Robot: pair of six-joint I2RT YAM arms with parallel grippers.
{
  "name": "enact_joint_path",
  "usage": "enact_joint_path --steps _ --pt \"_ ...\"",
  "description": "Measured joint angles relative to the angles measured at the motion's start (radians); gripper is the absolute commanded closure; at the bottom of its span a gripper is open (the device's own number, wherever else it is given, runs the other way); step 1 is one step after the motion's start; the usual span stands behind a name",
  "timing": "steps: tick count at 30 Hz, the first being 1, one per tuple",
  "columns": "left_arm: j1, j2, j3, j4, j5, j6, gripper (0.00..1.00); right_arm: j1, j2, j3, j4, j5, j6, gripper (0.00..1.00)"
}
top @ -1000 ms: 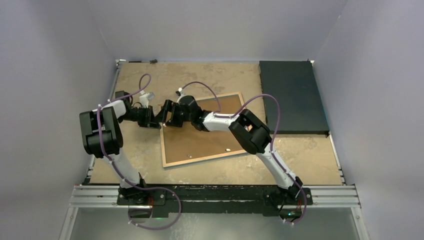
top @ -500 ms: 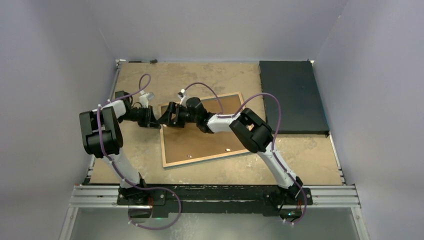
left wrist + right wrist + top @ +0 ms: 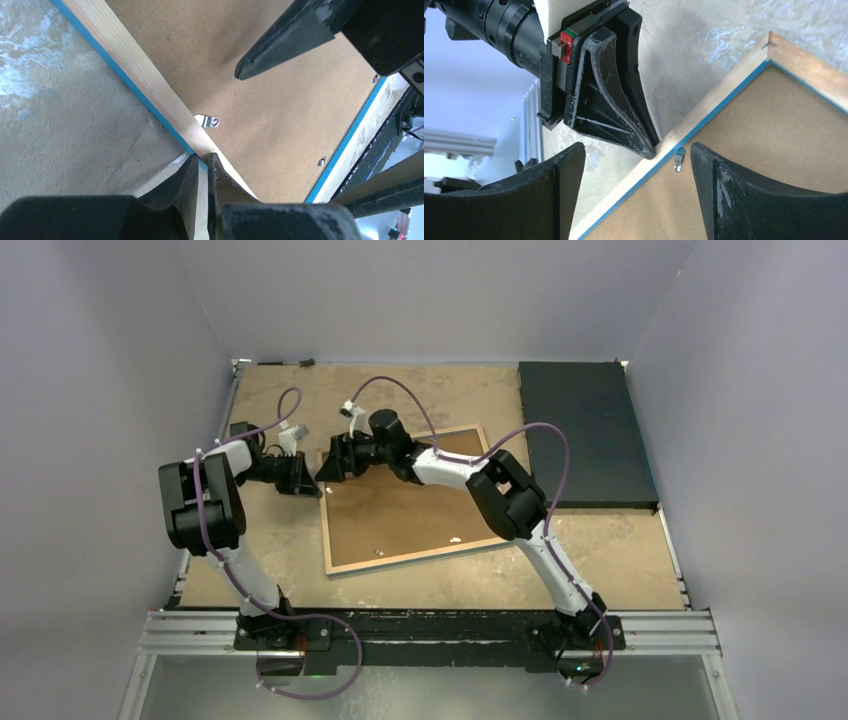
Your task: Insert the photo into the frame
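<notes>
- The frame [image 3: 135,62] lies face down on the counter [image 3: 440,390], tan rear rim up, with a brown backing board [image 3: 400,510] set inside it.
- The left gripper [image 3: 312,483] is clenched on the frame's left rim, near the far corner.
- The right gripper [image 3: 330,465] hangs over that corner, jaws wide apart, grasping nothing.
- A small metal clip [image 3: 207,120] sits on the backing board just beside the pinched rim.
- A dark mat [image 3: 585,430] lies far right, apart from the frame.
</notes>
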Motion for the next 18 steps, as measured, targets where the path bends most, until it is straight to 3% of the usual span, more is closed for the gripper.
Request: enact_joint_path --steps 9,18 --pt "0.0 0.0 0.001 -0.001 0.0 0.0 0.96 -0.006 0.056 0.104 -0.197 -0.06 -0.209 0.2" --pt "0.0 0.0 0.002 -0.002 -0.001 0.0 0.96 -0.006 0.07 0.119 -0.215 -0.116 -0.258 0.21"
